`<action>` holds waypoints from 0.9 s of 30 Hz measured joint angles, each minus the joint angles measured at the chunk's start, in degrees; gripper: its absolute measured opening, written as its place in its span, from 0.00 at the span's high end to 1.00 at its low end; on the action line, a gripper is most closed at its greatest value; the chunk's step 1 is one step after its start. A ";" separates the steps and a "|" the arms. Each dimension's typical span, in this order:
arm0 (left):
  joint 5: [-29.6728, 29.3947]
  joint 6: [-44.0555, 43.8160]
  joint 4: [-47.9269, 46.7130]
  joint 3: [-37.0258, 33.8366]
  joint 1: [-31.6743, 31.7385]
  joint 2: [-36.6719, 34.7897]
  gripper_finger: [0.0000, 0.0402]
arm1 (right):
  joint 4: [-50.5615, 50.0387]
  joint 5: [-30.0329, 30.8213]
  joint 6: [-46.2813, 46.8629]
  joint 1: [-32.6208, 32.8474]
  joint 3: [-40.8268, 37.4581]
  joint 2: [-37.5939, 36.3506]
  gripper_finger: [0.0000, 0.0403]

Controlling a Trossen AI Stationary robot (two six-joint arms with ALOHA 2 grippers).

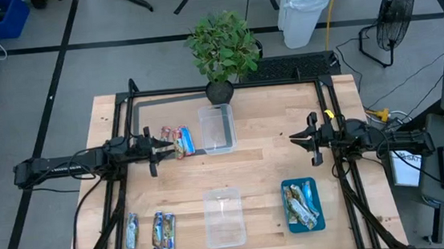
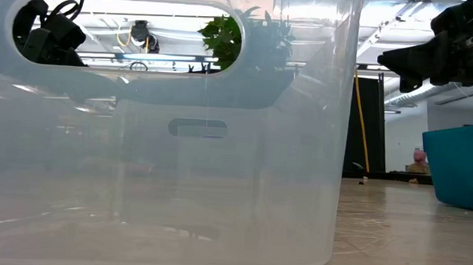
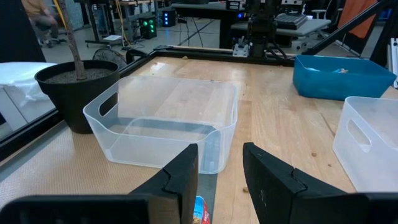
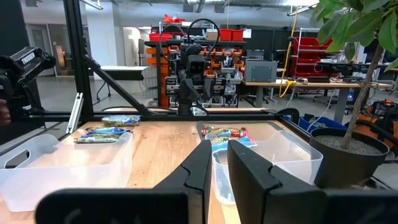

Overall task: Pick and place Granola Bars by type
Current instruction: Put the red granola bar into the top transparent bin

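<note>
Two or three red-blue and blue-white granola bars [image 1: 179, 141] lie flat on the table beside the far clear tub [image 1: 216, 129]. My left gripper [image 1: 162, 149] hovers open just left of them. One bar [image 3: 200, 211] shows below its fingers in the left wrist view. More bars [image 1: 132, 231] [image 1: 164, 232] lie at the near left. Green-gold bars [image 1: 300, 202] lie in the teal tray [image 1: 321, 222]. My right gripper [image 1: 294, 138] waits over the right half of the table, open by a narrow gap [image 4: 219, 163].
A second clear tub [image 1: 224, 218] stands at the near middle and fills the low view [image 2: 164, 145]. A potted plant [image 1: 222, 52] stands at the far edge behind the far tub. A black frame [image 1: 227, 87] borders the table. Bare wood lies between the far tub and my right gripper.
</note>
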 joint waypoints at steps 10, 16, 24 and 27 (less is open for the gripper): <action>0.00 0.00 2.16 0.00 0.00 0.02 0.67 | 0.01 0.00 0.00 0.01 0.00 0.02 0.89; 0.00 -0.71 3.07 0.00 0.01 0.00 0.67 | 0.01 0.00 0.00 0.01 0.00 0.02 0.89; -8.64 -9.37 -1.35 2.02 0.52 0.02 0.67 | 0.01 0.01 0.02 0.01 0.00 0.02 0.89; -14.23 -13.60 -11.33 7.04 2.26 0.29 0.67 | 0.01 0.02 0.00 0.00 0.00 0.02 0.89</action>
